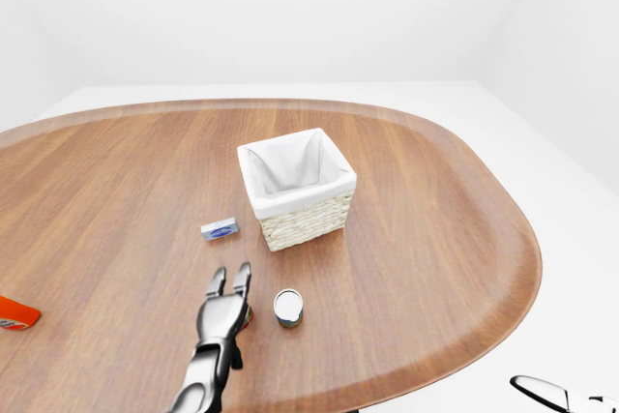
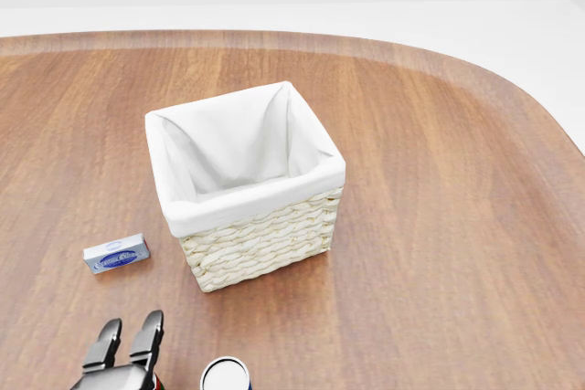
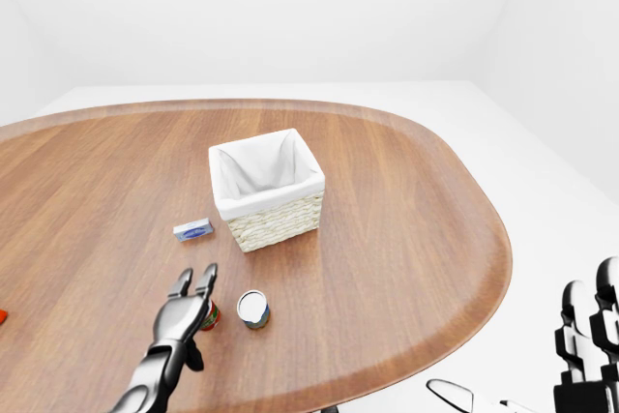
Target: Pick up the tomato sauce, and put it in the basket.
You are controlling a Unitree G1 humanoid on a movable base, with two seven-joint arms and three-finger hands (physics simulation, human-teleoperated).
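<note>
A small red can (image 3: pixel 209 316), which I take for the tomato sauce, stands on the wooden table near the bottom of the eye views, mostly hidden under my left hand. My left hand (image 1: pixel 230 278) is open, its fingers stretched out over the can and not closed round it. The wicker basket (image 2: pixel 260 244) with a white cloth lining stands empty at the table's middle, up and to the right of the hand. My right hand (image 3: pixel 590 321) is open and empty, off the table's edge at the right-eye view's bottom right.
A second can with a white top (image 1: pixel 288 307) stands just right of the left hand. A small blue box (image 1: pixel 220 230) lies left of the basket. An orange-red thing (image 1: pixel 14 313) lies at the left edge. The table's rim (image 1: pixel 503 307) curves round at the right.
</note>
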